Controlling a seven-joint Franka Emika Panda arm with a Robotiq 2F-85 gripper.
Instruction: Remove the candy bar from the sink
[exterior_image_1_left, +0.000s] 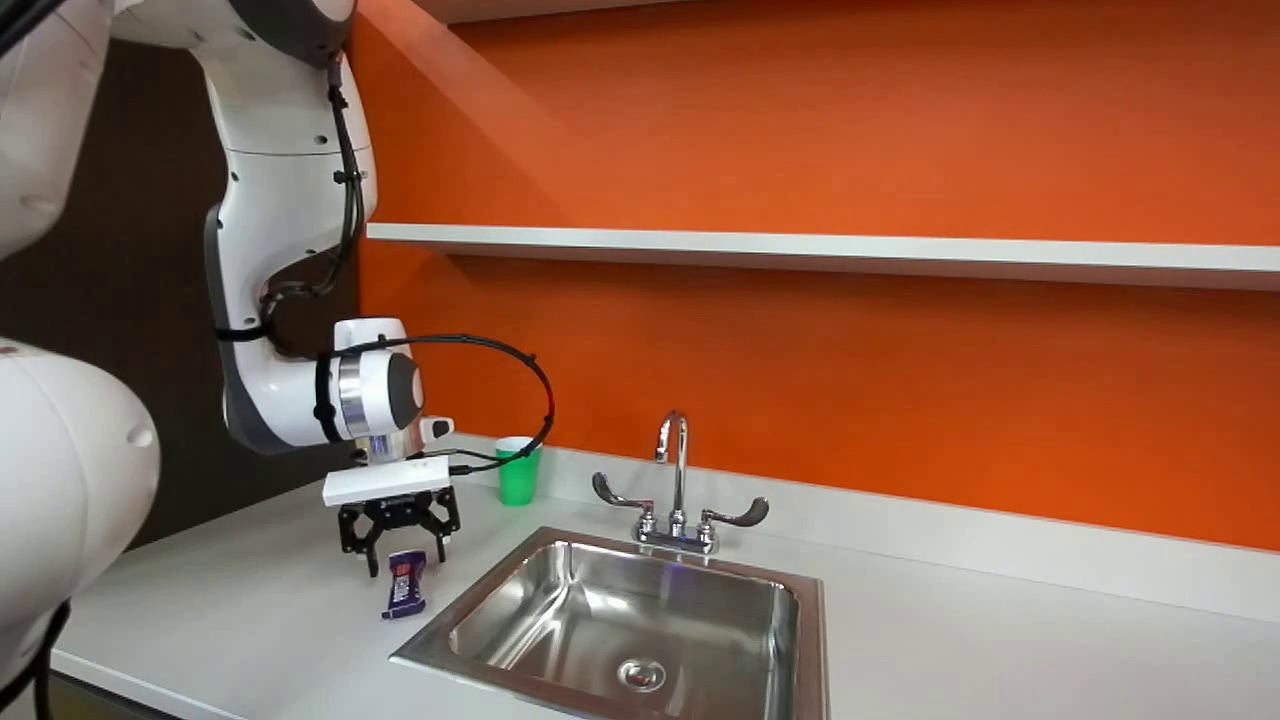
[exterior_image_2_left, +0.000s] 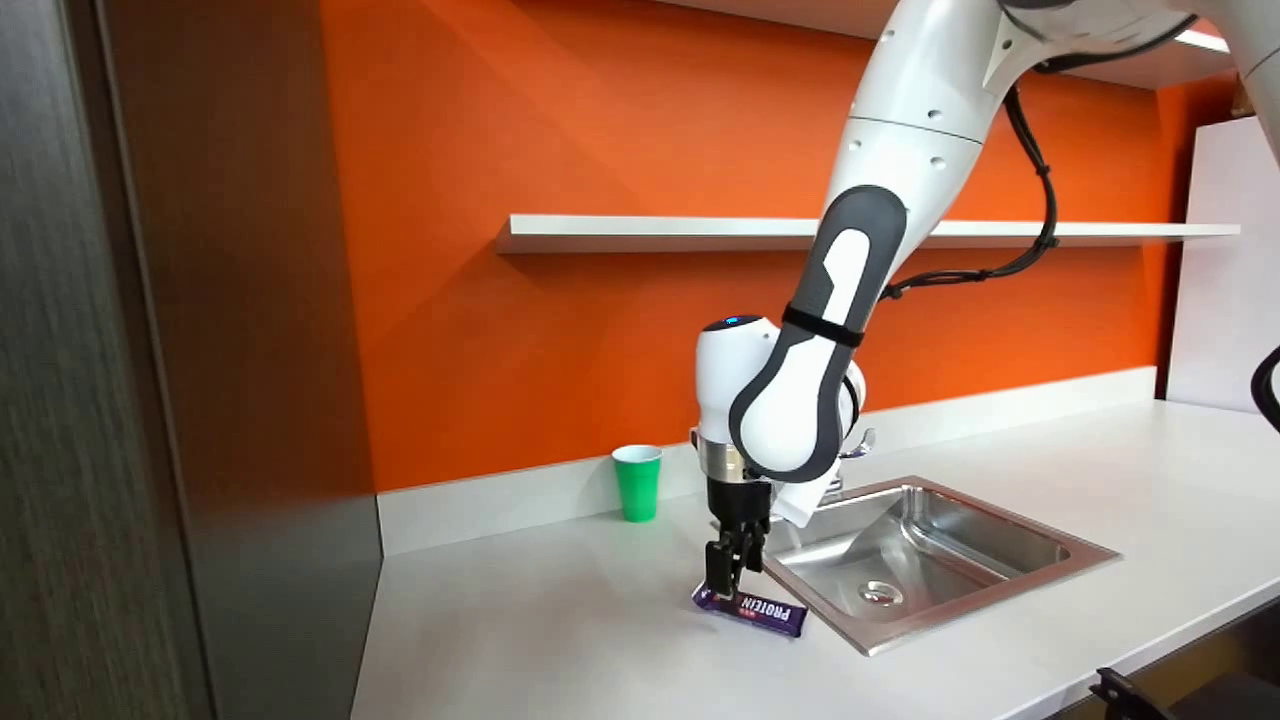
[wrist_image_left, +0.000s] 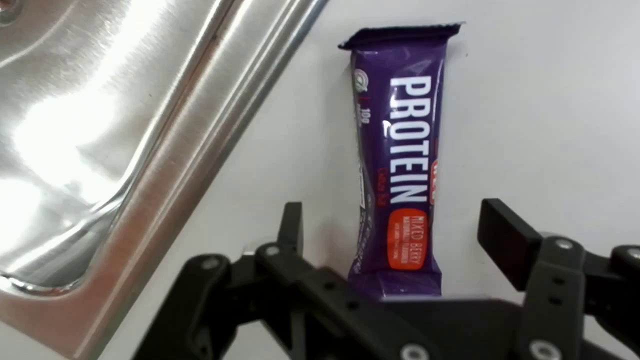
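Farthest left on the counter (exterior_image_2_left: 530, 640), in an exterior view, a green cup (exterior_image_2_left: 638, 490) stood upright near the backsplash (exterior_image_2_left: 480, 515); its contents could not be seen. To its right, the candy bar (wrist_image_left: 397, 160) lay flat on the counter, outside the sink (exterior_image_2_left: 975, 600) and just beside its rim. The bar's long axis ran obliquely, from the end beneath the pincer (exterior_image_1_left: 407, 565) toward the lower right. In the wrist view, this axis was nearly vertical: the PROTEIN lettering ran lengthwise, one crimped end pointed to the top, and the end with the orange-red label pointed toward the pincer's base. The pincer was directed downward over the label end, its fingers (wrist_image_left: 291, 225) spread apart. In the wrist view, one finger stood on each side of the bar, with a gap to either edge. Fingertip height above the counter was a few centimetres. At the right, the sink floor held a round drain (exterior_image_2_left: 880, 593), and a two-handle faucet (exterior_image_1_left: 679, 490) stood at the rear rim.
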